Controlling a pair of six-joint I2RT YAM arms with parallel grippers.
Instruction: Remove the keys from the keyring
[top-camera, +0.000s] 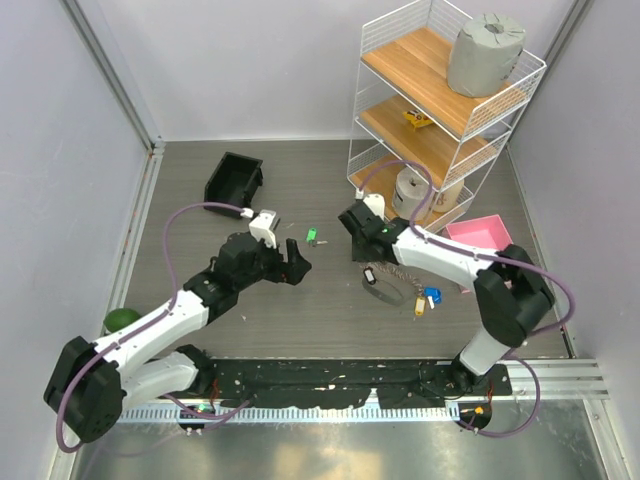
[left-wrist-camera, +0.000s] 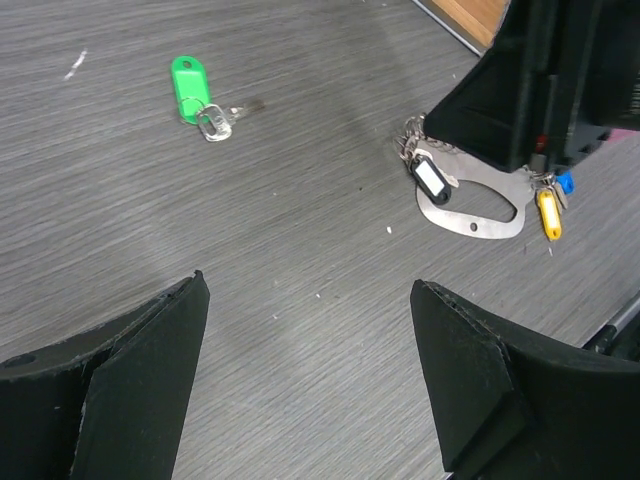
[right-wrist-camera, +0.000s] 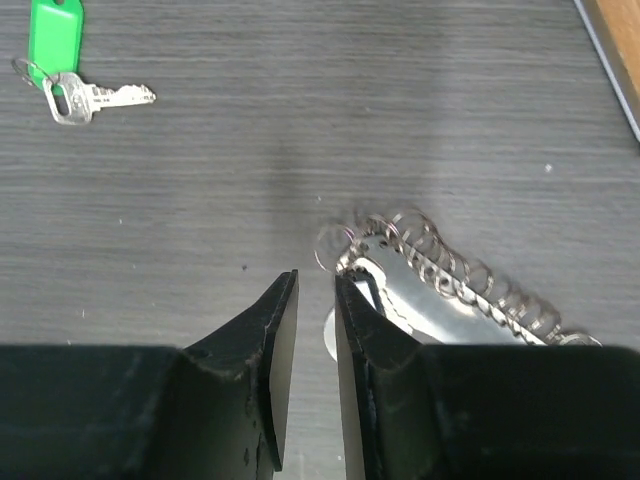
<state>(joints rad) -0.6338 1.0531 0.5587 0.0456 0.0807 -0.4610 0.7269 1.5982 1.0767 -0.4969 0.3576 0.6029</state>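
The keyring (top-camera: 385, 291) lies flat on the grey table, a silver loop (left-wrist-camera: 474, 206) with a link chain (right-wrist-camera: 452, 268). The keys sit on it: a black-tagged one (left-wrist-camera: 432, 180) at its left end, a yellow one (left-wrist-camera: 547, 214) and a blue one (left-wrist-camera: 565, 182) at its right end. My right gripper (right-wrist-camera: 316, 276) hovers at the chain end with only a narrow gap between its jaws. Bare table shows through that gap, and its right finger (right-wrist-camera: 375, 340) covers part of the loop. My left gripper (left-wrist-camera: 308, 283) stands wide open over bare table, well left of the keyring.
A lone green-tagged key (top-camera: 312, 236) lies between the two grippers. A black bin (top-camera: 233, 181) stands at the back left. A white wire shelf (top-camera: 442, 110) is at the back right, a pink tray (top-camera: 478, 235) beside it. A green ball (top-camera: 121, 320) rests at the left edge.
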